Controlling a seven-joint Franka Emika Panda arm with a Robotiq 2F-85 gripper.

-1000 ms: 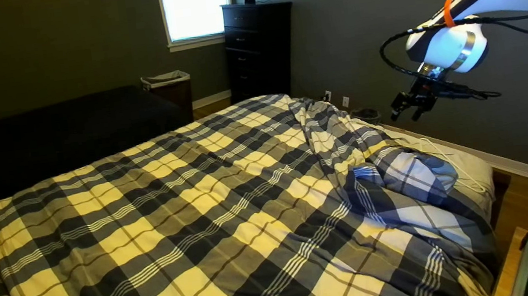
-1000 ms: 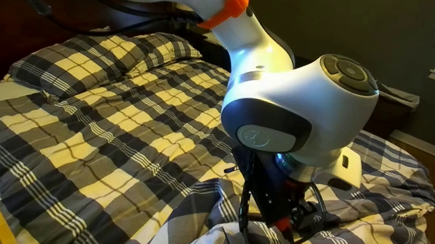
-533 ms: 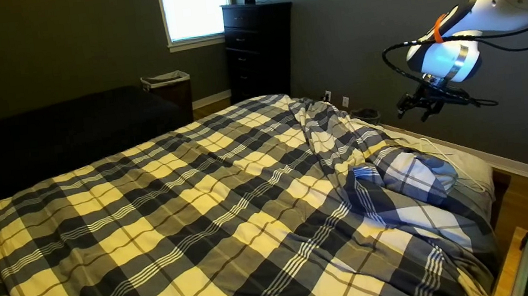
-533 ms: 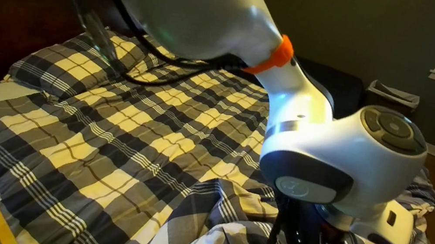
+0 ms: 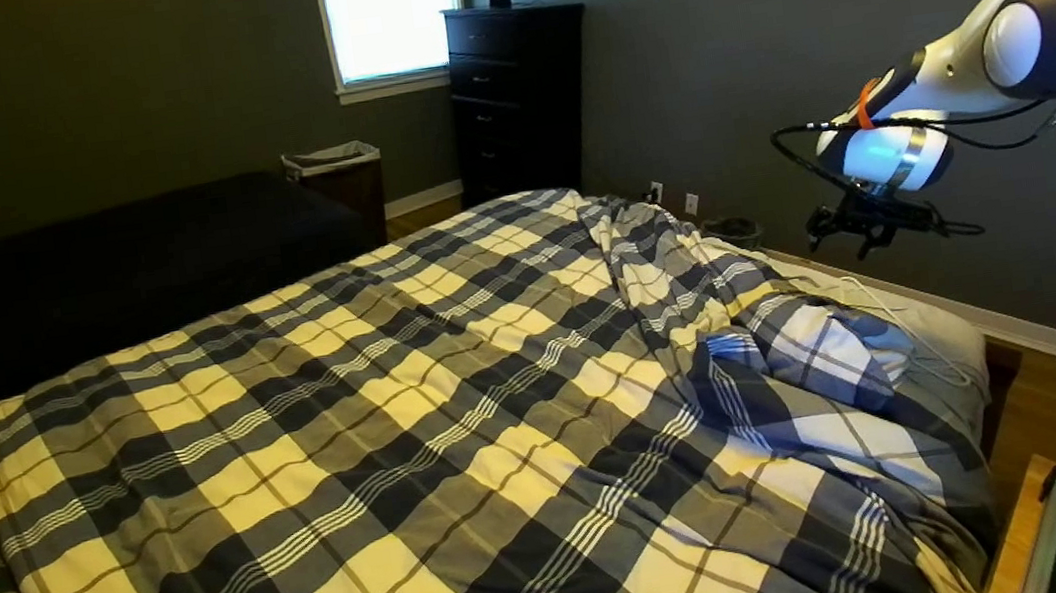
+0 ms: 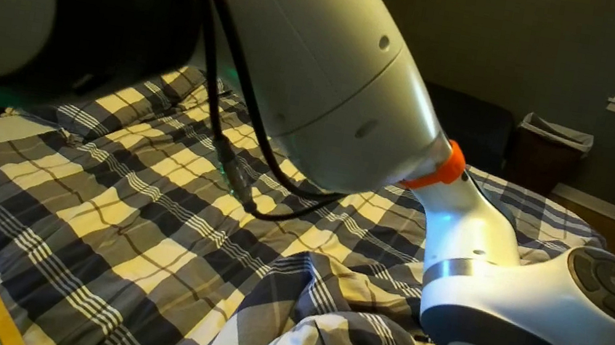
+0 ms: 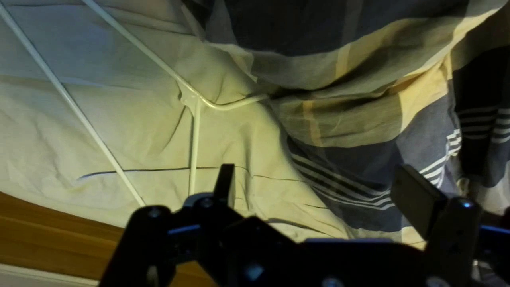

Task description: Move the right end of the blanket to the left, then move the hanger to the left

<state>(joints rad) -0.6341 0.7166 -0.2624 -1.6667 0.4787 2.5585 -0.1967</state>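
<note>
The plaid blanket (image 5: 437, 378) covers most of the bed, and it also shows in an exterior view (image 6: 149, 221). Its right end lies bunched, with a paler blue-white part (image 5: 821, 341) folded up. The white hanger (image 5: 905, 331) lies on the pale sheet beside that end. In the wrist view the hanger (image 7: 193, 97) lies at the left, its hook tip at the blanket's edge (image 7: 350, 119). My gripper (image 5: 842, 248) is open and empty, above the bed's right end. In the wrist view its fingers (image 7: 314, 175) are wide apart, over sheet and blanket edge.
The pale sheet (image 7: 131, 119) lies bare at the bed's end, with wooden floor (image 7: 51, 235) beyond. A wall (image 5: 1032, 214) stands behind the arm. A dark dresser (image 5: 519, 101), a hamper (image 5: 337, 174) and a small bin (image 5: 731, 229) stand round the bed.
The arm has come down and the gripper has lowered slightly toward the bed's right end, partly leaving an exterior view at the bottom. The blanket and hanger have not visibly moved.
</note>
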